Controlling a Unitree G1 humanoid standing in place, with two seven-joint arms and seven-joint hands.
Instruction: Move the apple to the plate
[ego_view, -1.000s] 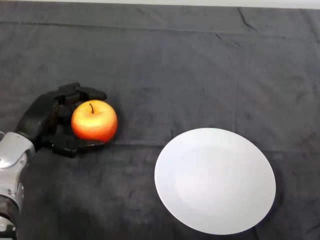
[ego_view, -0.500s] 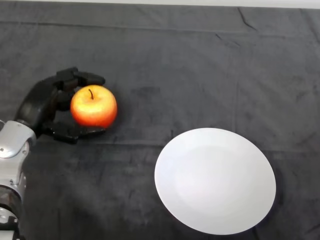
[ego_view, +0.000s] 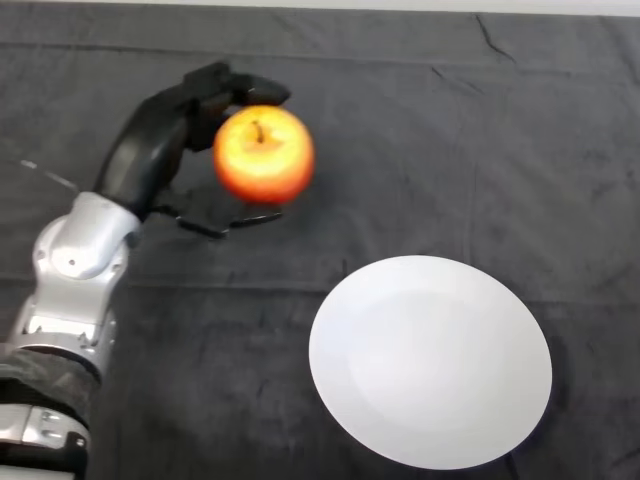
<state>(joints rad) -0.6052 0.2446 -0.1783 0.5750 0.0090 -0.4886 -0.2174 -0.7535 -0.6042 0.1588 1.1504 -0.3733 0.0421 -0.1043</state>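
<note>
A red and yellow apple (ego_view: 264, 155) with a short stem is held in my left hand (ego_view: 165, 150), lifted above the dark cloth at the upper left. My fingers curl over its far side and my thumb sits under its near side. The white round plate (ego_view: 430, 360) lies on the cloth at the lower right, with nothing on it. The apple is up and to the left of the plate, apart from it.
The dark grey cloth (ego_view: 420, 150) covers the whole table, with some creases. My silver-grey forearm (ego_view: 75, 280) comes in from the lower left.
My hand has lifted the apple off the cloth and carried it up and to the right, closer to the plate. The plate has not moved.
</note>
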